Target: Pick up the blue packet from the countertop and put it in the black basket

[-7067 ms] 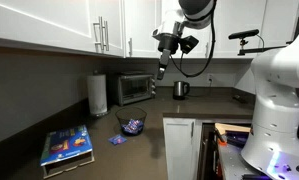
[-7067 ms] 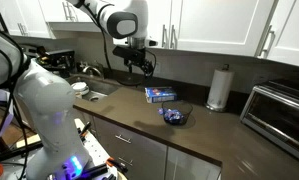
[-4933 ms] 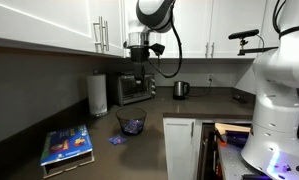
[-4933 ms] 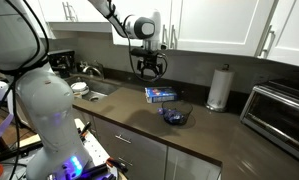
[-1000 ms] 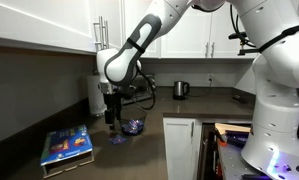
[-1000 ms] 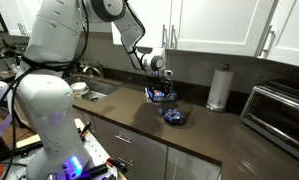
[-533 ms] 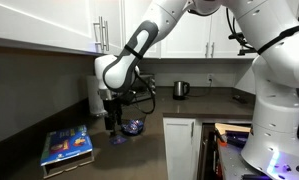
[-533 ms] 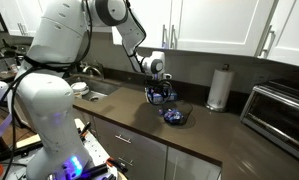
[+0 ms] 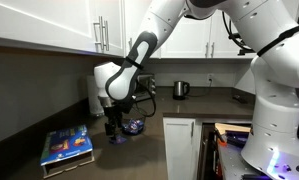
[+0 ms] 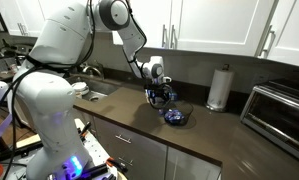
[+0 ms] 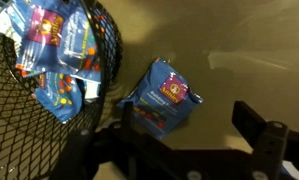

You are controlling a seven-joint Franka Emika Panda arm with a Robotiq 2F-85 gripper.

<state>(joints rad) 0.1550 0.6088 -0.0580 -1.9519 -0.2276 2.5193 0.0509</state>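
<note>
Gripper [image 11: 177, 140] hangs low over the packet [image 11: 161, 95] beside the basket [image 11: 104, 45], fingers [image 11: 264, 140] spread wide, gripping nothing.

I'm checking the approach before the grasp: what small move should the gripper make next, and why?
Probably lower straight down a little. In the wrist view the open gripper hangs above the blue packet, which lies flat on the countertop beside the black basket, apparently not yet touched.
</note>
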